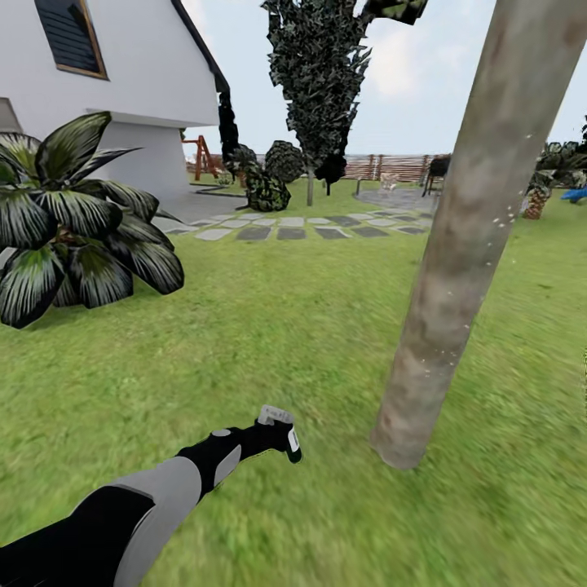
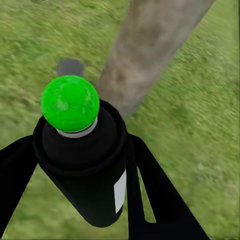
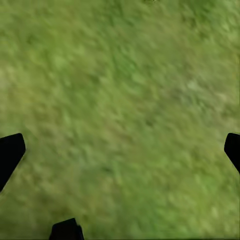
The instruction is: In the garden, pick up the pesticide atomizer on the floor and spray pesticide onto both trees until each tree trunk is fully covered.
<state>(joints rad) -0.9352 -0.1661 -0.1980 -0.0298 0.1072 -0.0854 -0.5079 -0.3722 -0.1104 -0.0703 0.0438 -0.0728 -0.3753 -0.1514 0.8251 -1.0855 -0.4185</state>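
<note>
The left claw (image 1: 281, 436) is clamped on the atomizer (image 1: 285, 430), held out low over the lawn (image 1: 269, 326), near the foot of the trunk (image 1: 456, 253) and a little apart from it. In the left wrist view the atomizer (image 2: 87, 160) sits between the two black fingers (image 2: 160, 195); its dark body carries a white label, and a bright green ball tops its pale collar. Beyond it the trunk (image 2: 147, 47) rises out of the grass. Tiny white specks fleck the trunk's side in the head view.

The right claw (image 3: 120, 150) is spread wide with nothing in it, its dark fingertips (image 3: 10, 152) at the edges of the picture over bare grass (image 3: 120, 100).

The lawn runs back to a path of grey stepping stones (image 1: 302, 227). A broad-leaved palm (image 1: 73, 220) stands at the left before a white house (image 1: 98, 73). Farther off are a dark narrow tree (image 1: 318, 73), round shrubs (image 1: 269, 183) and a slatted wooden fence (image 1: 383, 167).
</note>
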